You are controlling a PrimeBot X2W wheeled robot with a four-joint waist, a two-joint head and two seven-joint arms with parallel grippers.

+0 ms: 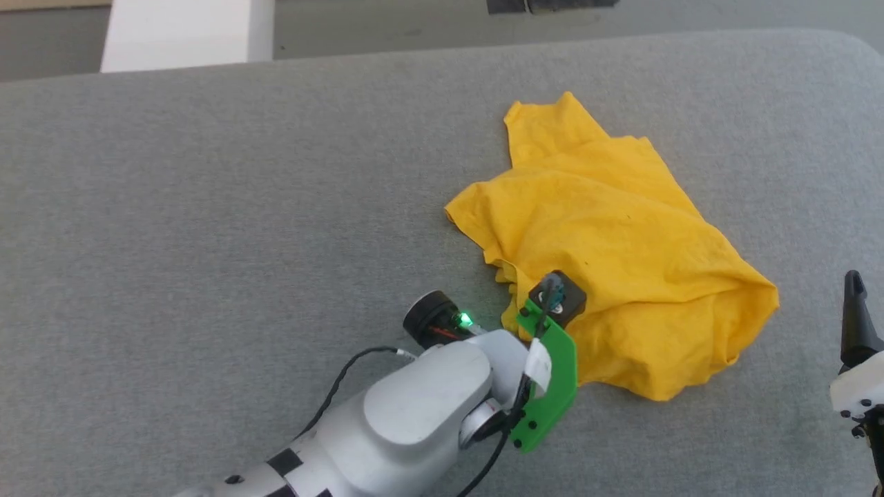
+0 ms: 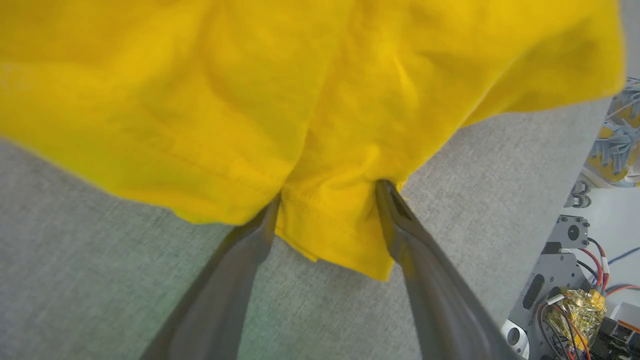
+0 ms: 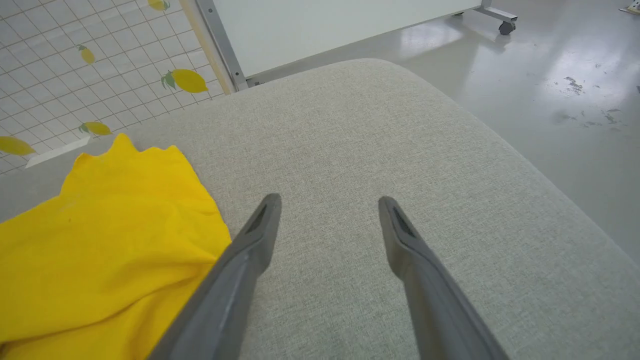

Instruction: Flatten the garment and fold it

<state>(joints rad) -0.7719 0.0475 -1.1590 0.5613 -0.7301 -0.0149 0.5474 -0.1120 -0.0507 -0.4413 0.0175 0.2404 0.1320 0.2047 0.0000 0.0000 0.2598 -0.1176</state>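
Two long-fingered grippers share a grey fabric surface (image 1: 207, 207) with rounded corners. Nearest, at five o'clock of the head view, the left gripper (image 2: 327, 200) stands with its fingers spread wide. A hemmed fold of the garment (image 1: 608, 228) lies between them, not pinched. At four o'clock of the left wrist view, exposed wiring (image 2: 570, 300) hangs off the surface's edge.

The garment, a mustard-yellow T-shirt, sits crumpled in a heap from centre toward three o'clock (plain side up). At four o'clock on the frame's edge, the right gripper (image 3: 327, 200) is likewise parted and holds nothing, over bare cloth just beside the shirt.

Beyond the surface, toward twelve o'clock of the right wrist view, lie a pale glossy floor (image 3: 550, 75) and a white panel (image 3: 325, 25) on a castored frame. A lemon-print tiled sheet (image 3: 75, 65) shows at ten o'clock.
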